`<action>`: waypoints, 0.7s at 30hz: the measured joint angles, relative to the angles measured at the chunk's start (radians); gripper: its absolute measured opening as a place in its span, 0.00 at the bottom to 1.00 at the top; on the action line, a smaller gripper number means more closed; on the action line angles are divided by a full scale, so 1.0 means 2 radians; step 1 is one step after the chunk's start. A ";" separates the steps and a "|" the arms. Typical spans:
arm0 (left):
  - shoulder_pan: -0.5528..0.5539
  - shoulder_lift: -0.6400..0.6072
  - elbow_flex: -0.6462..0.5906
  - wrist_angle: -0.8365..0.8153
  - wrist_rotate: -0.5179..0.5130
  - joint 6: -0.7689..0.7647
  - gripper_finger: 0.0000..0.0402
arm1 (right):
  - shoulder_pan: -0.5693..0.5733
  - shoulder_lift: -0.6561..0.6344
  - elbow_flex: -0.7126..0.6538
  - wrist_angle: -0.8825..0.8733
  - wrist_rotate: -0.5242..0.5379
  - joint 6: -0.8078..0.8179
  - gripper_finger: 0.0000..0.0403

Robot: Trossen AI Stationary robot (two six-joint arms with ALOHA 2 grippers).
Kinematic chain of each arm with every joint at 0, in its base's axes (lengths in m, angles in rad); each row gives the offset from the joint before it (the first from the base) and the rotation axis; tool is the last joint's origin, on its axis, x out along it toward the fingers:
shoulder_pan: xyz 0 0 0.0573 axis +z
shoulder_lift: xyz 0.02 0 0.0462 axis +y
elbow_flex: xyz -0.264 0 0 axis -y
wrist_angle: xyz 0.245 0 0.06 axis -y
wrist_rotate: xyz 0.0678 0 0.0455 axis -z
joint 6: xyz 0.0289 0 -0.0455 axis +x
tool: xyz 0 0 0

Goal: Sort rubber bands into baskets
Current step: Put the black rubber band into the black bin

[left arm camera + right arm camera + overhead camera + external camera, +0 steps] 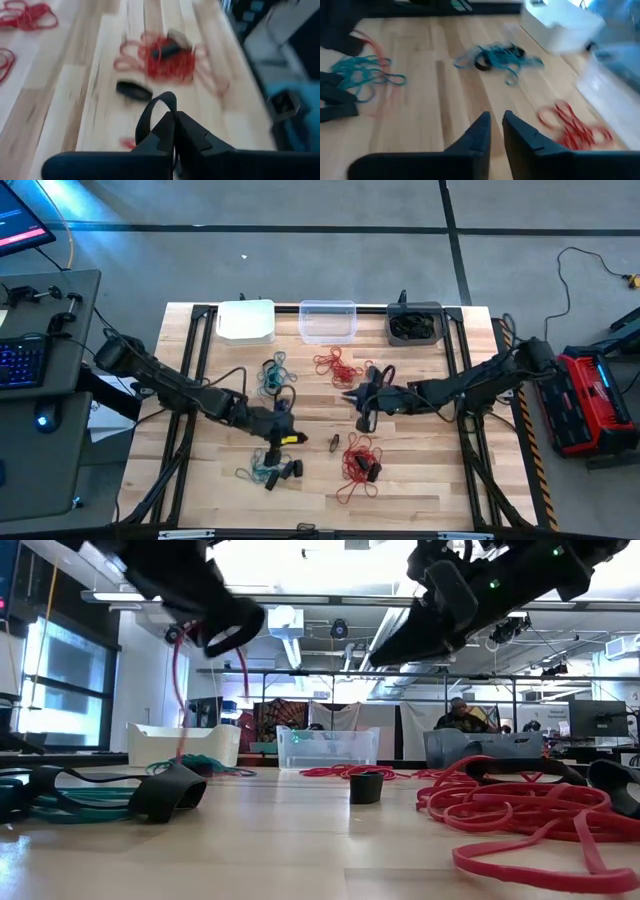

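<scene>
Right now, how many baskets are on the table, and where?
3, in a row along the table's far edge: the white basket on the left, the clear basket in the middle, the dark basket on the right. None looks hidden.

Your wooden tabletop (420, 480) carries three baskets (327, 321) along its far edge, with rubber bands (358, 458) bunched across the middle.

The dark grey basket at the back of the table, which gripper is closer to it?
Right. The right gripper hangs over the table's middle, nearer the dark grey basket at the back right. The left gripper, shut on a black band, is farther forward and left.
</scene>
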 joint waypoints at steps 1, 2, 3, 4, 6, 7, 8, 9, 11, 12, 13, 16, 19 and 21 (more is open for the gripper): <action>0.004 0.000 0.000 0.015 0.001 -0.008 0.00 | 0.005 0.010 0.000 0.025 0.000 -0.015 0.14; 0.007 0.000 0.000 0.028 0.002 -0.015 0.00 | 0.010 0.020 0.000 0.049 0.000 -0.031 0.16; 0.010 0.000 0.000 0.037 0.002 -0.023 0.00 | 0.015 0.030 0.000 0.074 0.000 -0.047 0.19; 0.014 0.002 0.000 0.047 0.002 -0.030 0.00 | 0.020 0.039 0.000 0.097 -0.001 -0.064 0.21; 0.021 0.004 0.000 0.052 0.002 -0.046 0.00 | 0.028 0.057 0.001 0.138 -0.002 -0.095 0.26; 0.023 0.004 0.000 0.051 0.002 -0.052 0.00 | 0.033 0.064 0.004 0.153 -0.003 -0.112 0.27; 0.026 0.005 0.000 0.052 0.002 -0.058 0.00 | 0.038 0.071 0.007 0.163 -0.003 -0.127 0.29; 0.029 0.007 0.000 0.054 0.001 -0.062 0.00 | 0.043 0.077 0.012 0.170 -0.004 -0.144 0.30; 0.032 0.010 -0.001 0.049 0.001 -0.069 0.00 | 0.051 0.090 0.024 0.177 -0.005 -0.168 0.31; 0.035 0.011 -0.001 0.049 0.001 -0.073 0.00 | 0.055 0.095 0.029 0.178 -0.006 -0.173 0.31; 0.037 0.013 -0.001 0.053 0.001 -0.074 0.00 | 0.058 0.098 0.035 0.179 -0.006 -0.178 0.31; 0.039 0.013 -0.001 0.052 -0.002 -0.075 0.00 | 0.064 0.108 0.051 0.180 -0.007 -0.181 0.31; 0.039 0.017 -0.001 0.059 -0.006 -0.071 0.00 | 0.068 0.114 0.061 0.175 -0.021 -0.192 0.31; 0.039 0.018 -0.001 0.066 -0.008 -0.071 0.00 | 0.070 0.116 0.062 0.172 -0.034 -0.196 0.31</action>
